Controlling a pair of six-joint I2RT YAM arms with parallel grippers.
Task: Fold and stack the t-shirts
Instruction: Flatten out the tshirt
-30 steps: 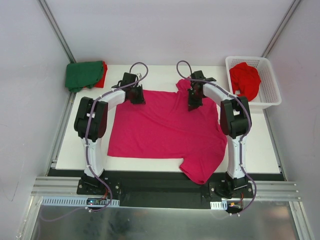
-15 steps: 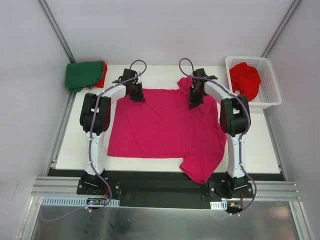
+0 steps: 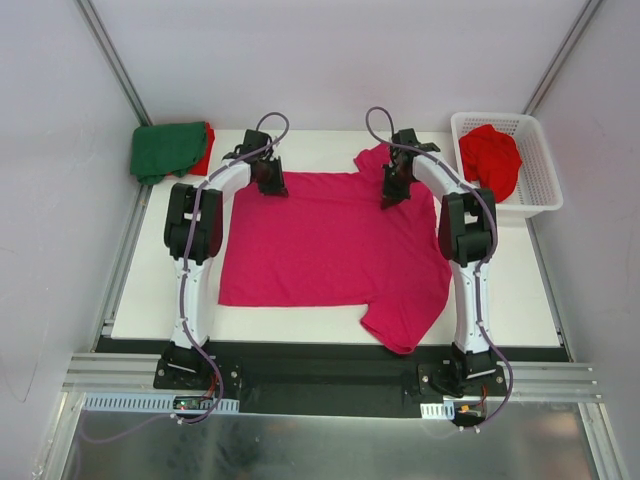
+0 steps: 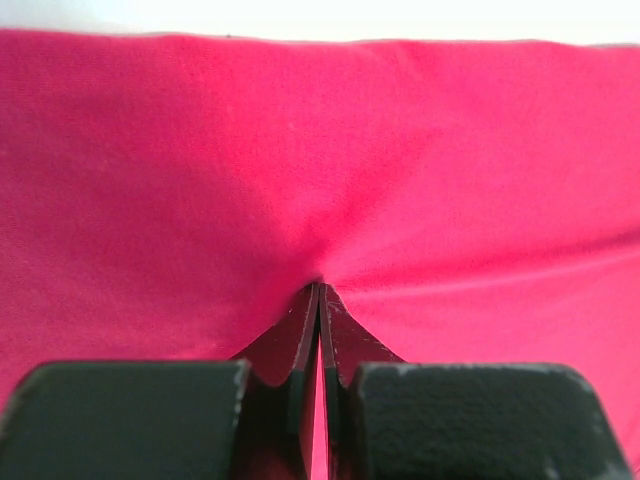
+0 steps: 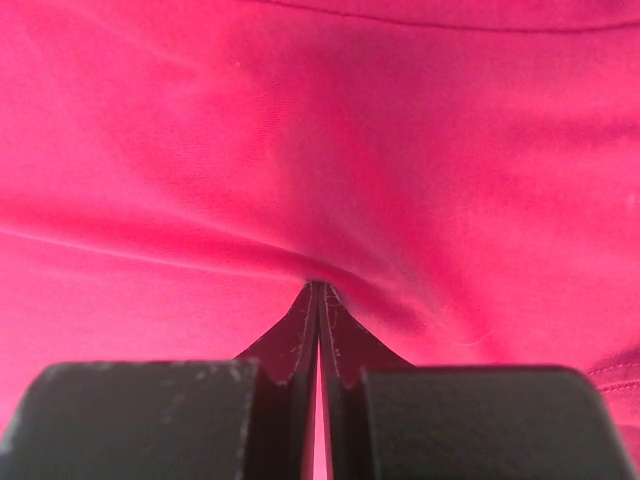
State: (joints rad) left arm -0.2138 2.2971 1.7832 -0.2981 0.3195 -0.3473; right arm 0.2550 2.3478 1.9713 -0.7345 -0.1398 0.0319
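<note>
A magenta-pink t-shirt (image 3: 330,250) lies spread on the white table, one sleeve hanging over the near edge. My left gripper (image 3: 272,186) is shut on its far edge at the left; the wrist view shows the cloth (image 4: 320,180) pinched between the jaws (image 4: 320,290). My right gripper (image 3: 390,195) is shut on the far edge by the other sleeve, cloth (image 5: 320,150) pinched at the tips (image 5: 318,287). A dark green t-shirt (image 3: 165,148) lies folded on a red one (image 3: 207,148) at the far left. A red t-shirt (image 3: 490,160) sits in the basket.
A white lattice basket (image 3: 540,190) stands at the far right of the table. Grey walls and metal rails close in the left, right and back sides. The table's near edge (image 3: 300,340) meets a black base rail.
Both grippers have moved toward the far edge of the table, dragging the pink shirt with them. The shirt's near hem has slid away from the front edge.
</note>
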